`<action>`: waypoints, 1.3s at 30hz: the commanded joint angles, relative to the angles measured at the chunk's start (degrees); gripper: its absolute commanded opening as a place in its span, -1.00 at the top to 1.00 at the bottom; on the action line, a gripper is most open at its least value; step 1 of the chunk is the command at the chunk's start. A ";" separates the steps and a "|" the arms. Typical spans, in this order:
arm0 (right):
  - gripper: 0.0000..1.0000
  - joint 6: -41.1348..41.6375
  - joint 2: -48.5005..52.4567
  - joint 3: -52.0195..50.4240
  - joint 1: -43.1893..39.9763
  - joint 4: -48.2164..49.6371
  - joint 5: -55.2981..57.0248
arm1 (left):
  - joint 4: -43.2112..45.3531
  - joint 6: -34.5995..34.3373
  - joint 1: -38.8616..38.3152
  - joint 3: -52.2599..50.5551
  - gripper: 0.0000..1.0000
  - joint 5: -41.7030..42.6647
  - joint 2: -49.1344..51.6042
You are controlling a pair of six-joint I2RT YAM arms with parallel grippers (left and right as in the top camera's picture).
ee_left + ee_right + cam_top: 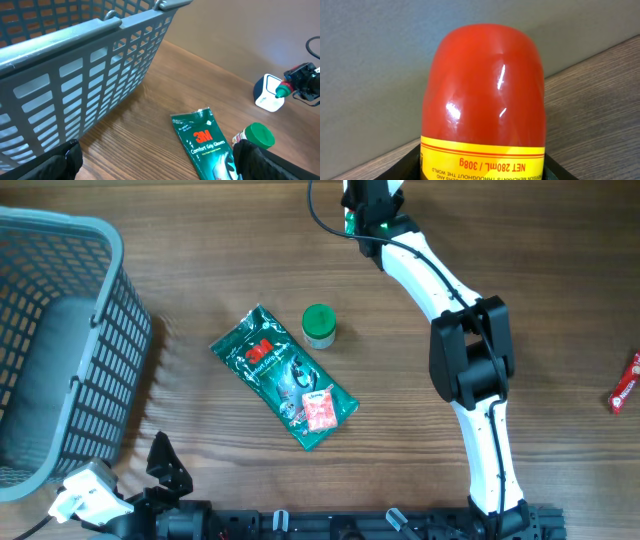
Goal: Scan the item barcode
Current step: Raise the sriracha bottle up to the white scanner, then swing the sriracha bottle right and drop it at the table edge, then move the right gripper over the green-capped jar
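Right gripper (482, 169) is closed partway around a red bottle (484, 85), with its dark fingers (400, 170) against either side of the yellow label band. From the wrist camera the print on that band reads upside down. The rounded red end of the bottle points away from the wrist, toward a grey wall where the wooden table (600, 110) ends. From overhead, this arm reaches from the near edge of the table up to the far edge, and the bottle can hardly be made out there. From the left wrist camera, the same gripper shows far off, just beside a small white and blue box (266, 92). A green and red tip at the gripper's front sits next to the box, too small to tell more.

Left gripper (165, 465) stands wide open with nothing between its fingers, high over the near left of the table and next to a grey basket (60, 250). A green glove packet (283, 375) lies flat mid-table. A green-capped jar (319, 325) stands upright just beside the packet's far right side. A red packet (626, 382) lies at the right edge, well apart from the rest
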 commanded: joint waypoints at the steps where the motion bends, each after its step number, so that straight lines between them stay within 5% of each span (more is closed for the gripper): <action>1: 0.35 -0.96 0.50 5.44 -2.29 -6.03 2.40 | 0.20 -0.28 -0.28 0.04 -1.00 -0.31 -0.20; 7: 0.42 -0.98 -5.38 12.68 -15.28 -31.32 2.49 | 0.20 -0.28 -0.28 0.04 -1.00 -0.31 -0.20; 8: 0.43 -1.14 -5.44 12.61 -22.45 -37.07 3.13 | 0.20 -0.28 -0.31 0.04 -1.00 -0.33 -0.20; 19: 0.50 -2.60 4.72 11.23 -54.86 -51.78 3.04 | 0.20 -0.28 -0.31 0.04 -1.00 -0.33 -0.20; 26: 0.14 -2.36 5.44 10.67 -62.93 -52.43 3.02 | 0.20 -0.28 -0.31 0.04 -1.00 -0.31 -0.20; 32: -0.99 -1.11 4.57 11.43 -66.60 -54.36 -6.99 | 0.20 -0.28 -0.31 0.04 -1.00 -0.31 -0.20; 39: -0.99 5.55 -14.14 11.45 -62.64 -57.70 -15.67 | 0.20 -0.28 -0.31 0.04 -1.00 -0.31 -0.20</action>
